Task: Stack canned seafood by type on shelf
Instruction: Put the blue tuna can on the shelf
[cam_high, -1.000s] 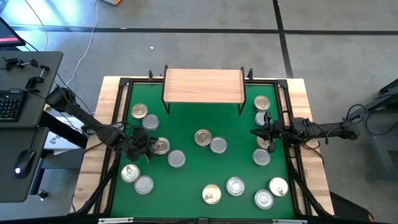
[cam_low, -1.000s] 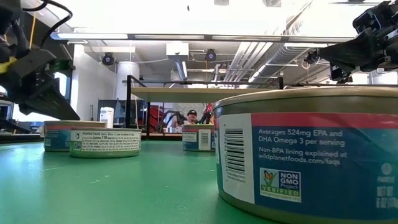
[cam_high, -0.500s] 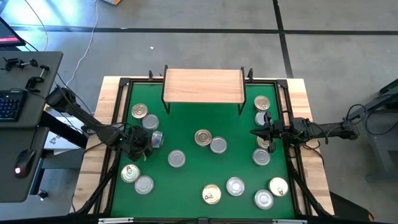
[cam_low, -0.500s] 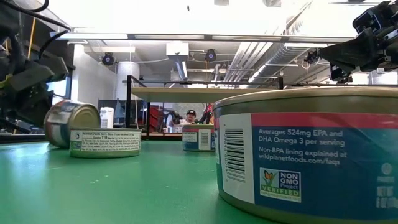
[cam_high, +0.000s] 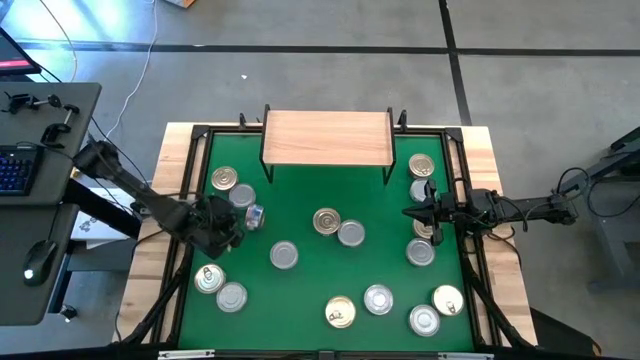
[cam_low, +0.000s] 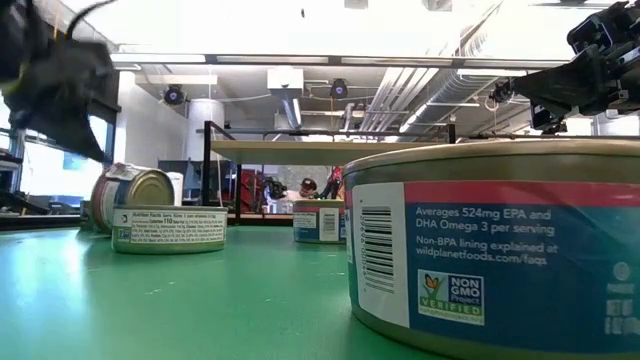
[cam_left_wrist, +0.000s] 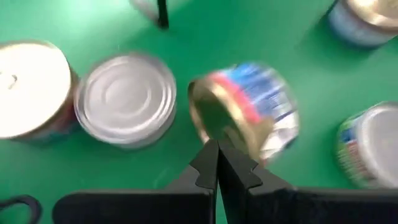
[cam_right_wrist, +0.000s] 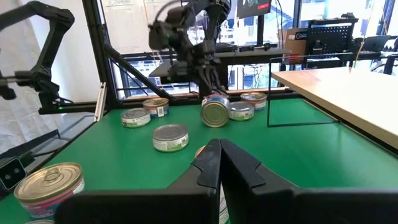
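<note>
Gold-lidded tin (cam_high: 253, 215) on edge beside silver tin (cam_high: 242, 196); left fingers (cam_left_wrist: 214, 163) shut, empty.

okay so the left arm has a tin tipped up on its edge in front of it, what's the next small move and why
Probably open the left gripper and line it up over the tipped tin before gripping. The fingers are shut and hold nothing, and that gold-lidded tin stands on its edge just beyond them on the green table, beside a flat silver-lidded tin. The shelf carries no tins yet.

Shiny metal tins (cam_high: 284, 255) with glossy paper labels, gold or silver lids; matt green desk (cam_high: 310, 290); pale smooth wood shelf (cam_high: 326, 137), black metal legs.
</note>
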